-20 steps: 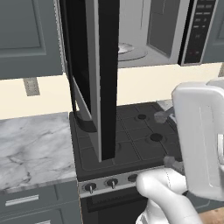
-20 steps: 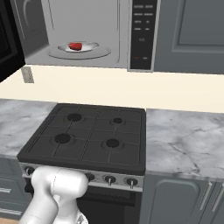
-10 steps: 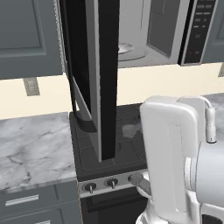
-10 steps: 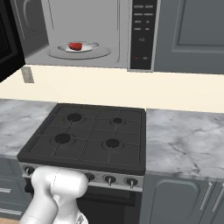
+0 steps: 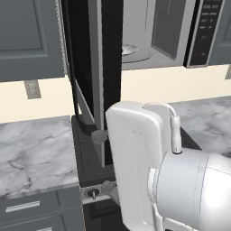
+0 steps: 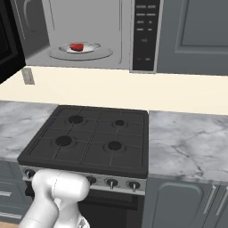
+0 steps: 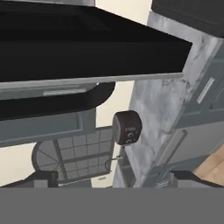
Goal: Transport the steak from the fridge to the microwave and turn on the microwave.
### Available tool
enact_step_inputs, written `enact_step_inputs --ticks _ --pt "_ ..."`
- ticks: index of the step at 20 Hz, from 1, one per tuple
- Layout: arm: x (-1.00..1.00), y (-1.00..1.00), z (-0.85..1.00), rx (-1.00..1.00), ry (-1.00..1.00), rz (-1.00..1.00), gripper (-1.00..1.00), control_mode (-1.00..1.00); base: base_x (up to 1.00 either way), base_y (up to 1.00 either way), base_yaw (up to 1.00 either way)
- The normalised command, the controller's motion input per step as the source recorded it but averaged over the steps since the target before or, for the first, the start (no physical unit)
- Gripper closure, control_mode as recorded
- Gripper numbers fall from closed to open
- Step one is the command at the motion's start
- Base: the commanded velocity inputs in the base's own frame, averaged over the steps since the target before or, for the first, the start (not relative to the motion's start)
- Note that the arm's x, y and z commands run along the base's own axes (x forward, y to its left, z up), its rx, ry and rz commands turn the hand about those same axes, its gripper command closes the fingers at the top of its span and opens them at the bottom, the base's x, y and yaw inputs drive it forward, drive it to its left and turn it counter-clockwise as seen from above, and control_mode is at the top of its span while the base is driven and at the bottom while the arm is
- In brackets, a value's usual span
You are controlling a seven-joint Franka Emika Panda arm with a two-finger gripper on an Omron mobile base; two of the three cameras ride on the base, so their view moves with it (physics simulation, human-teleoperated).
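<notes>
The steak [image 6: 77,46], a small red lump, lies on a white plate on the round turntable [image 6: 102,54] inside the microwave [image 6: 89,18]. The microwave's dark door [image 5: 106,67] stands swung wide open toward me, and its black button panel [image 6: 144,35] is at the right. In the hand view my gripper [image 7: 114,181] is open with nothing between its fingertips [image 7: 41,179]. It sits in front of the open door's edge, facing left past the door handle. The fridge is out of view.
A black stove [image 6: 89,138] with a row of knobs sits below the microwave, with marble counter [image 6: 187,142] on both sides and grey cabinets [image 6: 196,26] above and below. My white arm [image 5: 149,171] covers the lower right of the left base view.
My arm has swung left and closer in the left base view, now covering most of the stove there. The steak, the microwave door and the right base view are unchanged.
</notes>
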Motion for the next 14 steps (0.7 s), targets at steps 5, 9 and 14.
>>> enact_step_inputs --ticks 5,9,14 --pt "0.04 0.48 0.02 0.01 -0.01 -0.03 -1.0 -1.0 0.0 0.0 0.0" --pt "0.14 0.43 0.07 0.02 -0.03 -0.09 -1.0 -1.0 0.0 0.0 0.0" --pt "0.32 0.17 0.11 0.01 -0.07 -0.24 -1.0 -1.0 0.0 0.0 0.0"
